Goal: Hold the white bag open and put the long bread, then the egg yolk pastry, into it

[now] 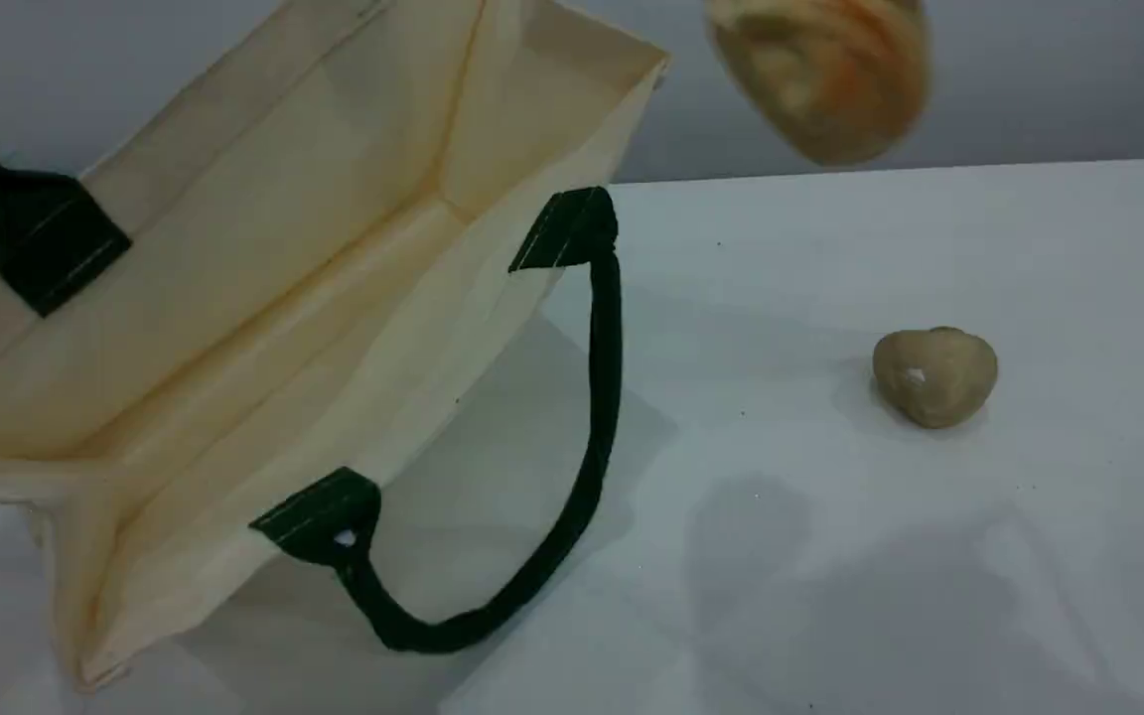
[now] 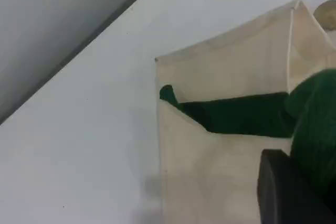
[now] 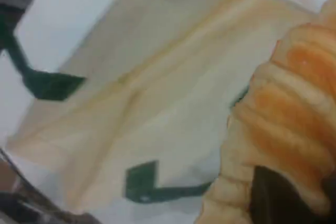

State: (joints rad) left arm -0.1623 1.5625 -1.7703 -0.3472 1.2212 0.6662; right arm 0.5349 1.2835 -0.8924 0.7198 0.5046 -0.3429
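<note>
The left gripper (image 2: 294, 192) pinches the bag's (image 1: 264, 298) handle (image 2: 315, 129), lifting its mouth open. The right gripper (image 3: 286, 198), clamped on the bread (image 1: 820, 74), carries it above the table (image 1: 830, 556); the pastry (image 1: 934, 375) waits there.

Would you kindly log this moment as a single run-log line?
left gripper: shut on handle | right gripper: shut on long bread, airborne | white bag: open, empty | egg yolk pastry: on table

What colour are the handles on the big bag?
Dark green. The lower handle of the white bag shows it best in the scene view.
</note>
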